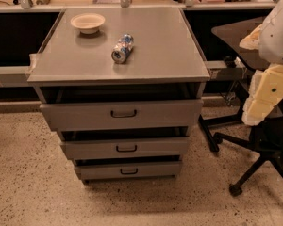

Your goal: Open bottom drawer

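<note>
**First:** Gripper [263,100] first: where does it sit?

**Second:** Off the counter's [155,55] right edge, higher than the counter top. It is open.

**First:** And the bottom drawer [99,170]?

**Second:** It is the lowest of three, below the counter's front edge and near the floor, so it lies down and left of the gripper. Its handle [129,171] runs left to right, so the pull is probably straight outward.

**First:** What surrounds it?

**Second:** The middle drawer [89,149] sits directly above. A bowl [87,22] rests by the back left corner, and a can [122,48] lies on its side mid-counter. Chair legs [236,147] beyond the right edge may crowd the reach.
</note>
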Controlling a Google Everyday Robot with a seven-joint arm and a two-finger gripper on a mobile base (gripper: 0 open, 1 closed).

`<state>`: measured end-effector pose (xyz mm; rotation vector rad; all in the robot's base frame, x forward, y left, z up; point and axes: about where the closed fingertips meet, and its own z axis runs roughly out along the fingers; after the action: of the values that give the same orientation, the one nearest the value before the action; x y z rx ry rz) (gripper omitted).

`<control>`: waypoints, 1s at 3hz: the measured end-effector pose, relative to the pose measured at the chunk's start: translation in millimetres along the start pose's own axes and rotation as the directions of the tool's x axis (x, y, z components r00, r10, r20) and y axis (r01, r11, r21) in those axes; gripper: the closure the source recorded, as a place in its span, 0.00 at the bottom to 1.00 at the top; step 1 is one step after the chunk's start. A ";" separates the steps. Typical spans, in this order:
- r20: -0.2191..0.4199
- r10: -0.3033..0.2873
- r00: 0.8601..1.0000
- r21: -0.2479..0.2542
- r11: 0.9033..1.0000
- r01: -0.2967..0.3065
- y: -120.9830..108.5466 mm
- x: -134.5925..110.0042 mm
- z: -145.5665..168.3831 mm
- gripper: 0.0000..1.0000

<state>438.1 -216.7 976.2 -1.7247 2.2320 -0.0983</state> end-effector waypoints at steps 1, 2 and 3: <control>0.000 0.000 1.000 0.000 1.000 0.000 0.0 0.0 0.1 0.00; -0.006 0.014 1.000 -0.058 0.998 -0.014 12.7 9.1 38.6 0.00; 0.020 0.032 0.999 -0.120 0.992 -0.030 58.2 28.8 99.3 0.00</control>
<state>406.3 -214.7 861.9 -1.7419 2.2903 0.0627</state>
